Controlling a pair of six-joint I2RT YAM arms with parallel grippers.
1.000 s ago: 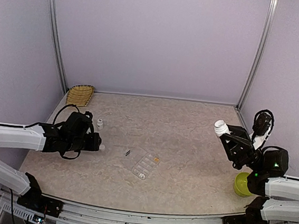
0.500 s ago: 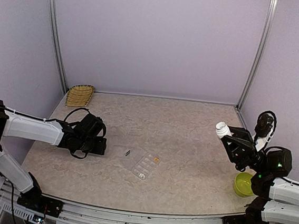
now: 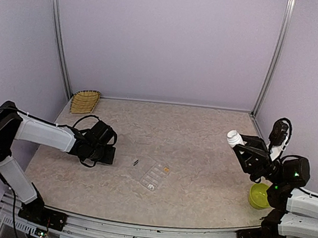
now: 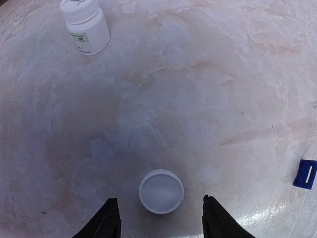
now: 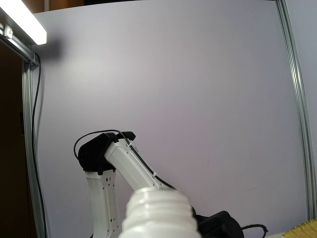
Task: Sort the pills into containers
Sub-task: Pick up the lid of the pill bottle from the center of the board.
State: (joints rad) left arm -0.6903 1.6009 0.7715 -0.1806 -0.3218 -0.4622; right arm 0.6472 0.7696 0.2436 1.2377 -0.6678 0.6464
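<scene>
With jaws apart, the left gripper (image 4: 161,221) hovered over a white round plastic cap (image 4: 161,192), the right gripper (image 3: 240,144) clamped an uncapped white plastic bottle (image 3: 233,137) aloft, and one orange-yellow pill (image 3: 166,168) lay in the clear oblong plastic organizer box (image 3: 152,177) midway between them.

My blind spots
Bottom edge crops the white threaded plastic bottle (image 5: 157,213); tiny pills (image 3: 166,168) in clear oblong organizer (image 3: 147,173) too small to count.
</scene>
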